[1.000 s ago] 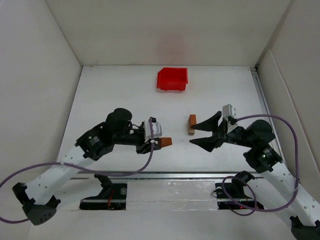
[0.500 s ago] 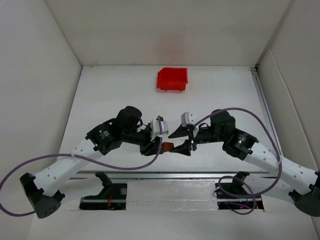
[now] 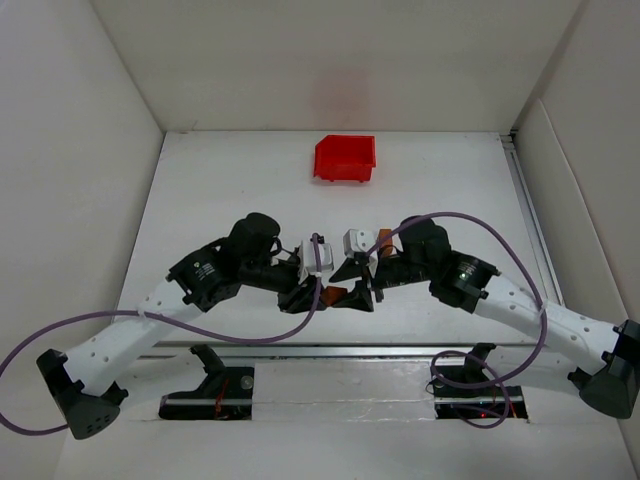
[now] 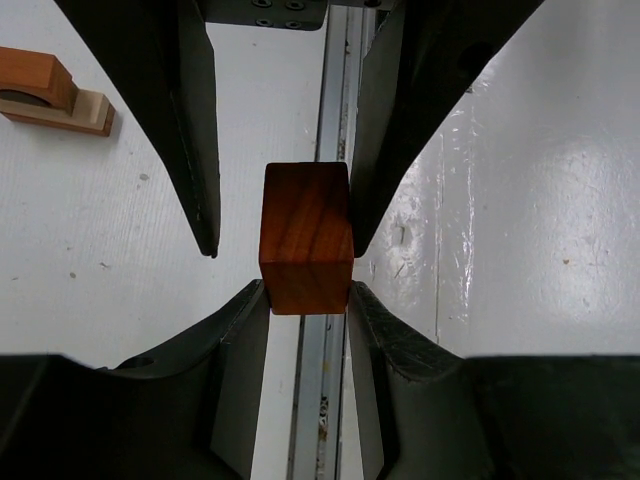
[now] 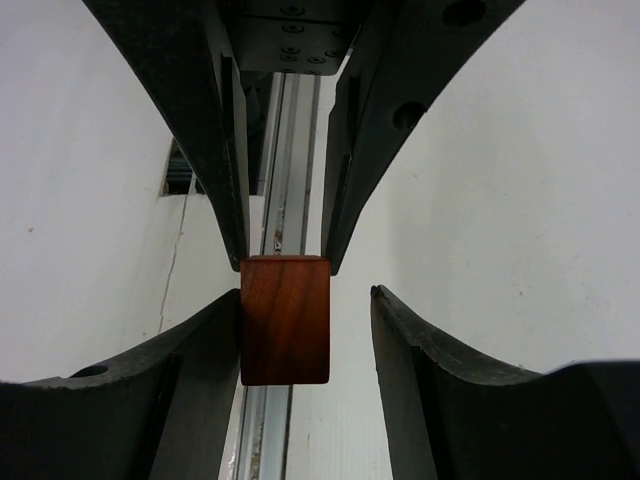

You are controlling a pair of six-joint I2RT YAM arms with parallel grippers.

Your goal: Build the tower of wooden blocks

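My left gripper (image 3: pixel 318 294) is shut on the dark reddish-brown block (image 3: pixel 336 293) (image 4: pixel 306 238), holding it well above the table's near edge. My right gripper (image 3: pixel 356 289) (image 5: pixel 306 293) faces it from the other side, open, with its jaws around the same block (image 5: pixel 285 318). One right finger (image 5: pixel 215 340) touches the block; the other stands a small gap away. An orange-brown arched block lying against a light tan one (image 4: pixel 45 88) rests on the table behind, mostly hidden by the right arm in the top view (image 3: pixel 385 243).
A red plastic bin (image 3: pixel 345 158) stands at the back centre of the white table (image 3: pixel 220 190). White walls close in left, right and behind. A metal rail (image 4: pixel 330 120) runs along the table's near edge, well below the held block.
The right arm swung left from beside the orange-brown block to the left gripper, its jaws narrowing around the dark block. The left gripper shifted slightly, still gripping.
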